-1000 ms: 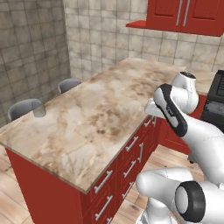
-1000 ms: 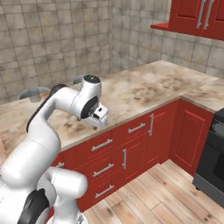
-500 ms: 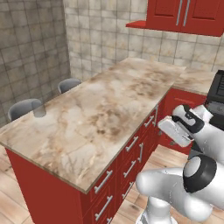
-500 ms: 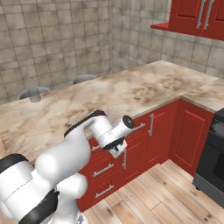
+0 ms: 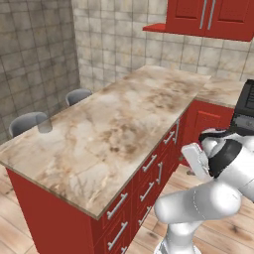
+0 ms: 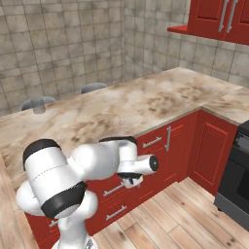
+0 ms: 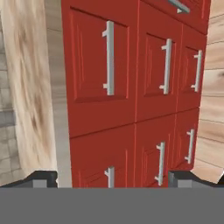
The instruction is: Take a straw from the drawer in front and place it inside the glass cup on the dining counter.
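My gripper [image 7: 112,179] hangs open in front of the red cabinet base, its fingertips [image 7: 41,177] wide apart with nothing between them. The hand view is rolled, so the dining counter [image 7: 30,87] runs down its left side. Beside the slab is a shut drawer [image 7: 89,65] with a silver bar handle, and several more shut fronts lie around it. The straw is hidden. In the left base view my hand [image 5: 194,159] sits below the dining counter [image 5: 114,124], facing the drawer fronts [image 5: 149,163]. The glass cup [image 5: 44,124] [image 6: 39,108] stands upright at the slab's long back edge, by the nearer stool.
Two grey stools [image 5: 27,121] [image 5: 78,94] stand behind the counter. A black oven [image 6: 236,180] is on the right, next to red cabinet doors [image 6: 209,151]. Red wall cabinets [image 5: 213,17] hang above. Wooden floor [image 6: 170,219] lies in front of the drawers.
My arm has swung down from the counter's edge to the level of the drawer fronts. The gripper has stayed open, and the cup has not moved.
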